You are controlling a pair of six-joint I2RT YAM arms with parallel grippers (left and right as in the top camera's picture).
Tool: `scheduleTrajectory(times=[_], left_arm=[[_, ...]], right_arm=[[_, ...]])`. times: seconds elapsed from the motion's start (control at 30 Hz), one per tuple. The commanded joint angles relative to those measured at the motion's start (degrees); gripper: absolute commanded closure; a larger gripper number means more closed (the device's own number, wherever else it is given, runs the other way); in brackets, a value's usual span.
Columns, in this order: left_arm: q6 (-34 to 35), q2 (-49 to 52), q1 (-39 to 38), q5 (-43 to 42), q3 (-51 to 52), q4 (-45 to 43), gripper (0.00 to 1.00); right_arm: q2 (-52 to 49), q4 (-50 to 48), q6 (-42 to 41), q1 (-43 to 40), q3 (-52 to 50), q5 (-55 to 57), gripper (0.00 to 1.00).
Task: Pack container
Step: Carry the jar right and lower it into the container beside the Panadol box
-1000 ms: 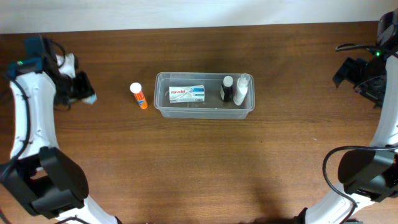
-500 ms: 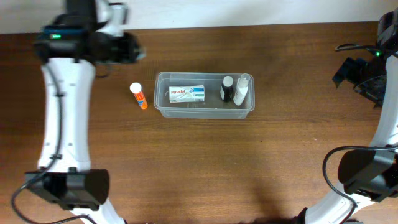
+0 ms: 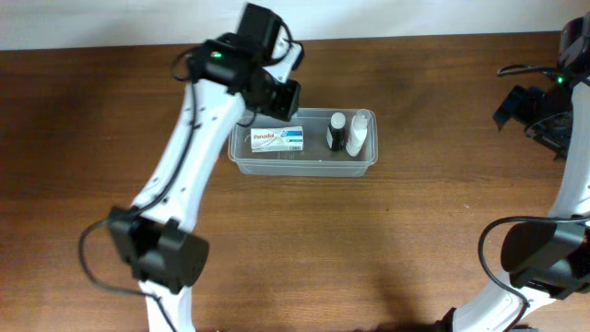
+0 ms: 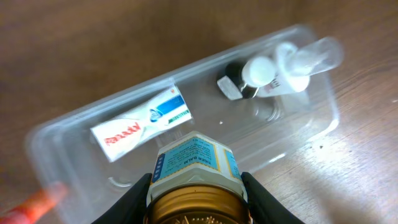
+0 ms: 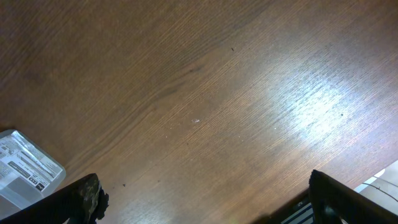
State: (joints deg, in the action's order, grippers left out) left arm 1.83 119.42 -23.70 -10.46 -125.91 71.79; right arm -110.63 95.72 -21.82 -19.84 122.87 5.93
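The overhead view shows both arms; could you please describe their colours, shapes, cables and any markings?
Both arms have white tubular links joined by black joint housings. The left arm carries a small green light near its wrist and a thin black cable looping by its base. The left gripper is black. The right arm also has a green light and black cables. The right gripper has black fingers.

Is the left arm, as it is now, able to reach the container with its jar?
Probably yes. The left gripper, shut on the jar, hangs over the open container at its left end; bare floor shows beside the white box.
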Motion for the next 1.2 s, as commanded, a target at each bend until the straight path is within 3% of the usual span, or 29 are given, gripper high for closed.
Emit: scheduleTrajectory(times=[0.0, 0.63, 0.9, 1.17], left_arm=[[1.9, 3.5, -0.9, 0.1, -0.9, 0.3, 0.64], [3.3, 15.6, -5.4, -2.2, -0.9, 2.6, 0.64], [5.7, 16.5, -5.4, 3.4, -0.9, 2.9, 0.63], [6.5, 16.5, -5.4, 3.4, -0.9, 4.1, 0.64]], right_arm=[[-0.2, -0.2, 0.4, -0.1, -0.2, -0.1, 0.01], [-0.2, -0.2, 0.4, -0.1, -0.2, -0.1, 0.02], [-0.2, -0.2, 0.4, -0.1, -0.2, -0.1, 0.02], [-0.2, -0.2, 0.4, -0.1, -0.2, -0.1, 0.02]])
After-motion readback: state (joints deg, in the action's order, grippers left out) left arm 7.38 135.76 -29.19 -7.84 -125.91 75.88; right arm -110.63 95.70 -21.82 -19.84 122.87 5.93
